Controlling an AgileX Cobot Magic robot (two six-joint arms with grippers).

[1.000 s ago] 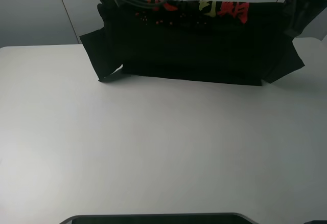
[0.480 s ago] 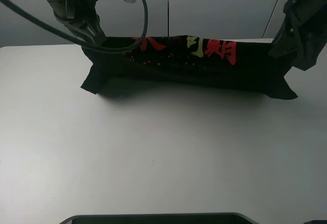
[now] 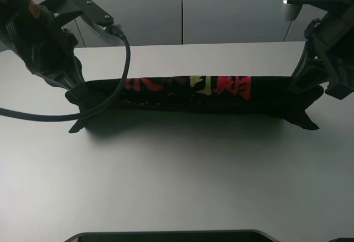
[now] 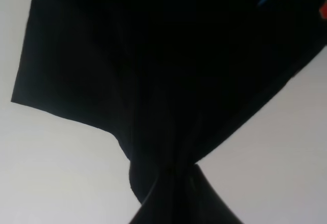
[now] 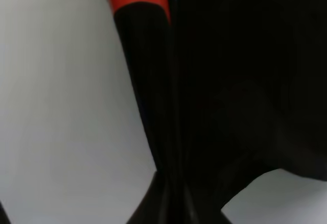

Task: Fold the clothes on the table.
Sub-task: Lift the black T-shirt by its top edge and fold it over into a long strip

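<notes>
Crosswise, T-shirt (image 3: 193, 95) stretched left-right, characters facing camera, above table (image 3: 177, 181)

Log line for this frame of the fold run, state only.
phase: mid-fold | left gripper: shut on T-shirt | right gripper: shut on T-shirt | T-shirt: stretched as a band between both, sleeve tips down at table

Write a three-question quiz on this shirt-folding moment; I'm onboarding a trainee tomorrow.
1. True or false: the black T-shirt lies untouched on the white table.
2. What holds it? A) left gripper only B) right gripper only C) both, one at each end.
3. Fill in: the printed characters nearest the right gripper are ___.
Key: 1 false; 2 C; 3 red.
</notes>
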